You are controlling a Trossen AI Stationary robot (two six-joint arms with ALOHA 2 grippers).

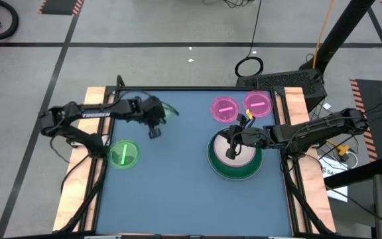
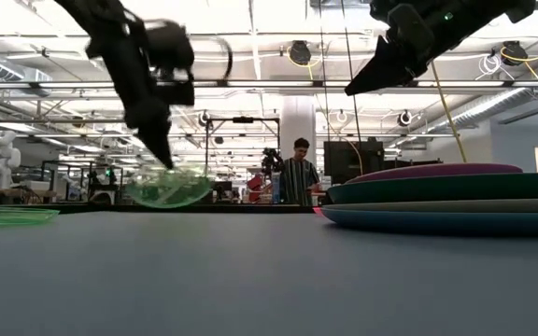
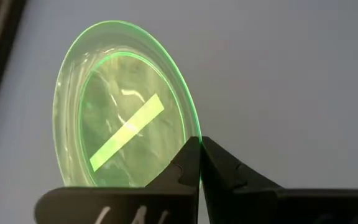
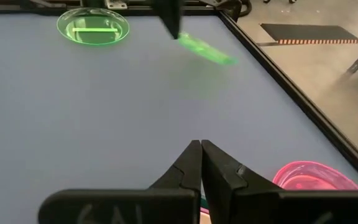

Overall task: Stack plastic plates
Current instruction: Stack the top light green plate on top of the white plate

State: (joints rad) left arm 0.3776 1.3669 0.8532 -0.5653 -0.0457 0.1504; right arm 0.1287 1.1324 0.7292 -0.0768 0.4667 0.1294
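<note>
My left gripper (image 1: 158, 119) is shut on a small translucent green plate (image 3: 123, 106), held up over the table's far left; it also shows in the low view (image 2: 168, 187). A second small green plate (image 1: 123, 154) lies flat near the table's left edge. Two pink plates (image 1: 224, 109) (image 1: 258, 103) lie flat at the far right. A stack of large plates (image 1: 234, 171) stands on the right: blue (image 2: 437, 220) at the bottom, then white, dark green (image 2: 446, 189) and purple (image 2: 437, 171) on top. My right gripper (image 2: 355, 89) is shut and empty above the stack. My left gripper pinches the green plate's rim (image 3: 193, 134) between its two fingers, which point down from above. The plate hangs tilted below the fingertips (image 2: 164, 154), lifted clear of the table.
The blue table top (image 1: 178, 192) is open in the middle and along the near side. Wooden strips (image 1: 78, 179) run along its left and right edges. In the low view a person (image 2: 297, 173) stands in the room far beyond the table.
</note>
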